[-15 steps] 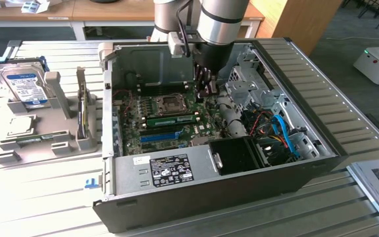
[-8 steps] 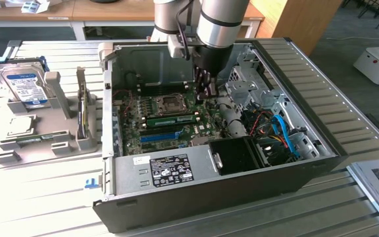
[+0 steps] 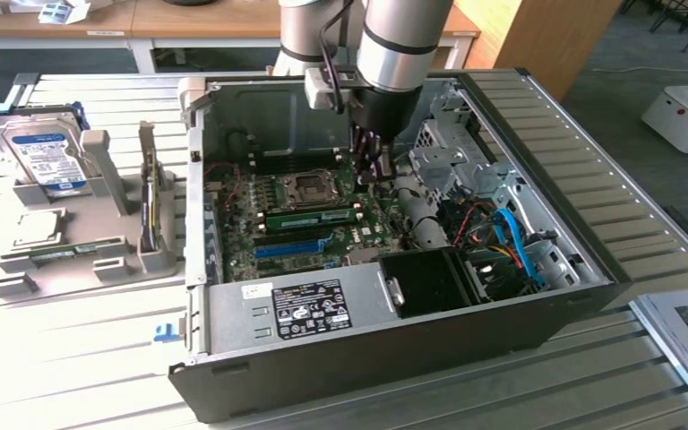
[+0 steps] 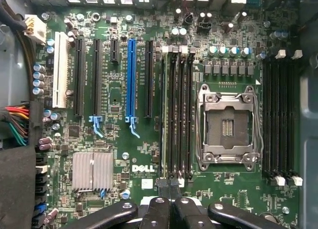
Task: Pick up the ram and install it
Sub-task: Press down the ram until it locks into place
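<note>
The ram point(image 3: 308, 216) is a long green stick standing on edge in a memory slot beside the empty CPU socket point(image 3: 309, 186), inside the open computer case. In the wrist view the ram point(image 4: 163, 110) shows edge-on in the outermost black slot next to the socket point(image 4: 227, 125). My gripper point(image 3: 374, 177) hangs low over the motherboard near the ram's end at the exterior view's right. Its fingers point(image 4: 162, 185) are shut together with nothing between them, and my gripper point(image 4: 169, 183) sits just over the slots' end. Whether it touches the ram I cannot tell.
The case walls point(image 3: 536, 161) ring the motherboard, with drive cages, blue cables point(image 3: 514, 242) and the power supply point(image 3: 308, 309) close by. A long blue slot point(image 4: 131, 75) lies beside the memory slots. Left of the case a grey holder point(image 3: 105, 242) carries a hard drive point(image 3: 46, 157) and another green stick point(image 3: 64, 252).
</note>
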You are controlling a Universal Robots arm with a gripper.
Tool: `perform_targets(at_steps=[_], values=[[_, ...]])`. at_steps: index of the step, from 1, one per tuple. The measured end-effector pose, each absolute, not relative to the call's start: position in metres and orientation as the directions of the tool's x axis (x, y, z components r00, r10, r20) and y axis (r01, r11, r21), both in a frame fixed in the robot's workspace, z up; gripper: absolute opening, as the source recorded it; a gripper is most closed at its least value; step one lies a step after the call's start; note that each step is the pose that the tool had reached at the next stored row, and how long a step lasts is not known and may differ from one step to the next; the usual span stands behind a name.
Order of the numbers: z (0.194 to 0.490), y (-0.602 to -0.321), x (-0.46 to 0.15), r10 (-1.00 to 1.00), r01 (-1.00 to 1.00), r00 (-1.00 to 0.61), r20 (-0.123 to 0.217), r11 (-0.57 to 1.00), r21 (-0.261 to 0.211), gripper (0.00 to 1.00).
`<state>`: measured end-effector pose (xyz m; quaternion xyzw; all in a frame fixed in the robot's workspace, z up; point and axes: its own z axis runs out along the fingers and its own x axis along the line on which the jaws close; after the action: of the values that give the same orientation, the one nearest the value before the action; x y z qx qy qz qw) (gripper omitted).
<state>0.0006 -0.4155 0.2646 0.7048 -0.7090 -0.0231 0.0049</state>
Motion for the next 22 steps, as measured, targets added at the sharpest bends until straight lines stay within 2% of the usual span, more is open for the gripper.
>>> perform_targets(at_steps=[4, 22], values=[[0.250, -0.416, 0.001, -1.000, -0.999, -0.006, -0.026, 0.005, 0.040, 0.10], [0.241, -0.416, 0.001, -1.000, -0.999, -0.007, -0.026, 0.005, 0.040, 0.10]])
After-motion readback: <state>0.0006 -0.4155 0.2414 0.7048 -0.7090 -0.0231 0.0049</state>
